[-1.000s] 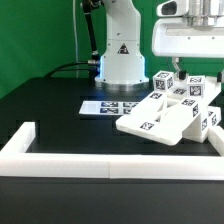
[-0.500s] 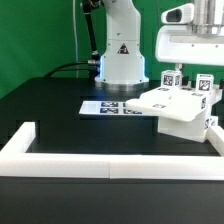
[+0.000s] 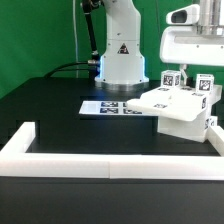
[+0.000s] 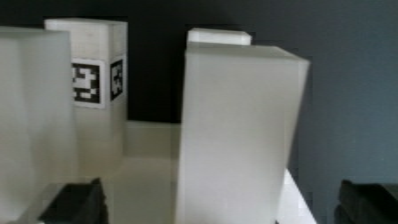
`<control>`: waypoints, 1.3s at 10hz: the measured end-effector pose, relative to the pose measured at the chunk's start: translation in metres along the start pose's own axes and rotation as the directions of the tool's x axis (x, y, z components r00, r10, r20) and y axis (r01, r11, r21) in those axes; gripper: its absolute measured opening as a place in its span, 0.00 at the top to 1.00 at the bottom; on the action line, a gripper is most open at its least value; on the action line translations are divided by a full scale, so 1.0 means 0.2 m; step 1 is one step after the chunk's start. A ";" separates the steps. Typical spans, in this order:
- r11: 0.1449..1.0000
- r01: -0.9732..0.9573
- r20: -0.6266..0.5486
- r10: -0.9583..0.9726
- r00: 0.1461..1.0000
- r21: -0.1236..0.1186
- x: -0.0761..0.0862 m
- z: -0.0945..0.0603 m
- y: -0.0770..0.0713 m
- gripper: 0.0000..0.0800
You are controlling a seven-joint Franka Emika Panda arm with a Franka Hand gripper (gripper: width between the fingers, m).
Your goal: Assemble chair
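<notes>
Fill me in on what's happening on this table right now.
A Franka arm is putting together a small white chair that sits on the black table, toward the exterior view's right, near the white barrier wall. The claw is down over the chair; the wrist view shows an upright white post between its fingers, though they are open and not gripping it. The marker board lies flat beside the chair.

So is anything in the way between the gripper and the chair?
No, nothing visible. In the wrist view the gripper sits right at the chair, one white upright post standing between its dark fingertips. They are open and not gripping it.
</notes>
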State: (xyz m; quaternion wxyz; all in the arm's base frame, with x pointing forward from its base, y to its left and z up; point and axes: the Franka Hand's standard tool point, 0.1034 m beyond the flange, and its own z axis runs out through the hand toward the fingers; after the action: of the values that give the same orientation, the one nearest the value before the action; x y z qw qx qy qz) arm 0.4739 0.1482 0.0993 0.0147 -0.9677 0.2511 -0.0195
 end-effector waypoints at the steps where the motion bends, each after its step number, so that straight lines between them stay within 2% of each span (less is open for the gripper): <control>1: 1.000 0.003 0.001 -0.003 1.000 0.003 0.01 -0.01 -0.01 0.19; 4: 1.000 0.007 0.002 -0.007 1.000 0.016 0.06 -0.08 -0.04 0.19; 6: 0.999 0.025 -0.010 -0.025 1.000 0.027 0.14 -0.13 -0.05 0.19; 9: 0.994 0.111 -0.024 -0.110 0.994 0.018 0.19 -0.10 0.00 0.19; 12: 0.991 0.134 -0.031 -0.134 0.991 0.012 0.20 -0.07 0.02 0.19; 13: 0.991 0.136 -0.031 -0.136 0.990 0.011 0.20 -0.07 0.02 0.22</control>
State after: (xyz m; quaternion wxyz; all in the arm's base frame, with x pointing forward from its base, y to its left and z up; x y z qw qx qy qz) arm 0.5055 0.1247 0.1134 0.0157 -0.9820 0.1845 -0.0366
